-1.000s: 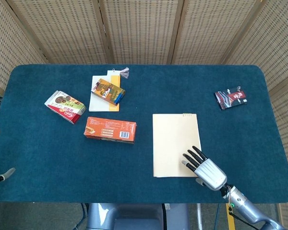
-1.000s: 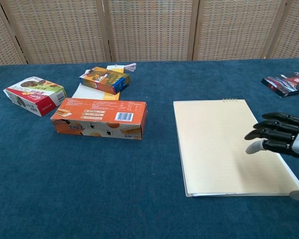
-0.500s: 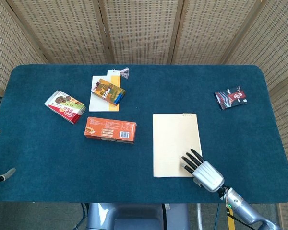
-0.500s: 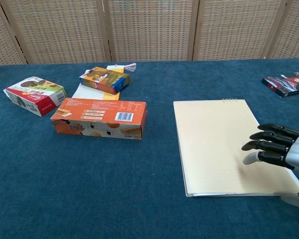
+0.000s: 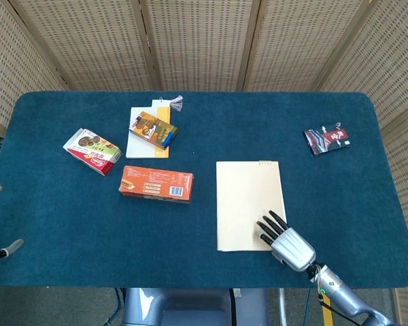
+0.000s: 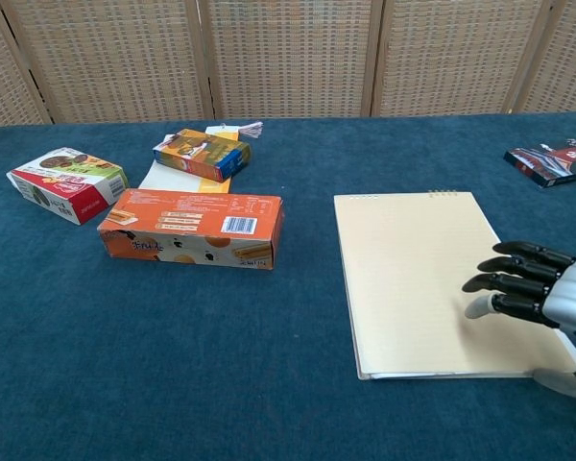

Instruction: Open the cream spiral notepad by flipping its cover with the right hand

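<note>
One cream spiral notepad (image 5: pixel 249 204) lies flat and closed on the blue table (image 5: pixel 68 224), right of the orange box (image 5: pixel 156 183). We note the right hand (image 5: pixel 285 240) over its near right corner, fingers (image 6: pixel 504 281) spread apart, gripping nothing.

The cream spiral notepad (image 5: pixel 249 204) (image 6: pixel 434 279) lies flat and closed on the blue table (image 5: pixel 68 224), right of centre and toward the near edge. It is a plain rectangle set lengthwise, its long sides running away from the robot. The small wire coils of its binding show along the far short edge. The cover is a uniform pale cream without visible print. At the near edge, thin white page edges show beneath the cover in the chest view.
</note>
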Controlling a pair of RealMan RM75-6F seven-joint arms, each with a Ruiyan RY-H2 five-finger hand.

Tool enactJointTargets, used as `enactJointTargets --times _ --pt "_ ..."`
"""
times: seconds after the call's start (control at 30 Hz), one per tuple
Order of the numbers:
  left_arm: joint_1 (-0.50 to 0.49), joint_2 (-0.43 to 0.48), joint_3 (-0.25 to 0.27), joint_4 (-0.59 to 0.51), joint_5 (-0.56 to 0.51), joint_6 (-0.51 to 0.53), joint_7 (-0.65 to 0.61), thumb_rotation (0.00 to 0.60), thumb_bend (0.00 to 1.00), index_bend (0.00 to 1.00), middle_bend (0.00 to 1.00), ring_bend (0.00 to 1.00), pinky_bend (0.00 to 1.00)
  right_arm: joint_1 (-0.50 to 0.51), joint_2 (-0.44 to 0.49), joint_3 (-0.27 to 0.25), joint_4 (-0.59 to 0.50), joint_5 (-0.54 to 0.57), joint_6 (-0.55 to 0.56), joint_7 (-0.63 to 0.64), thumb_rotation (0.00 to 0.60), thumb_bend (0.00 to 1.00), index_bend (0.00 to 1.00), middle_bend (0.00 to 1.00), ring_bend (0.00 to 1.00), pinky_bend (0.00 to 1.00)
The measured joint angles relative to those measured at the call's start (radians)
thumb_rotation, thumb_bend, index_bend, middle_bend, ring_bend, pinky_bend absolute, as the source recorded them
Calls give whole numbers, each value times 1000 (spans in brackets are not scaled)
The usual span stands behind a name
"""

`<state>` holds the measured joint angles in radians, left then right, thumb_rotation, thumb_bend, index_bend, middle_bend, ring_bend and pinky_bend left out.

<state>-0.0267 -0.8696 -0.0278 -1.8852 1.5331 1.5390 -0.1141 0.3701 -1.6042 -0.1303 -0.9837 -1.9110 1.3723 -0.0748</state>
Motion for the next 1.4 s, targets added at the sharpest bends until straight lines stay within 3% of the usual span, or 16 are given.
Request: enactJointTargets --times 0.63,1.23,1.4 --pt "-3 3 2 0 2 -4 -5 600 0 0 0 0 0 4 -9 -23 6 17 -5 -22 600 363 228 168 113 37" --pt "-4 6 2 0 1 -7 -15 600 0 0 0 0 0 19 -28 -11 17 51 -32 -47 600 363 233 175 119 42" --pt "-4 6 3 0 2 -7 -15 600 0 0 0 0 0 19 -46 2 28 61 -24 -73 600 440 242 191 147 82"
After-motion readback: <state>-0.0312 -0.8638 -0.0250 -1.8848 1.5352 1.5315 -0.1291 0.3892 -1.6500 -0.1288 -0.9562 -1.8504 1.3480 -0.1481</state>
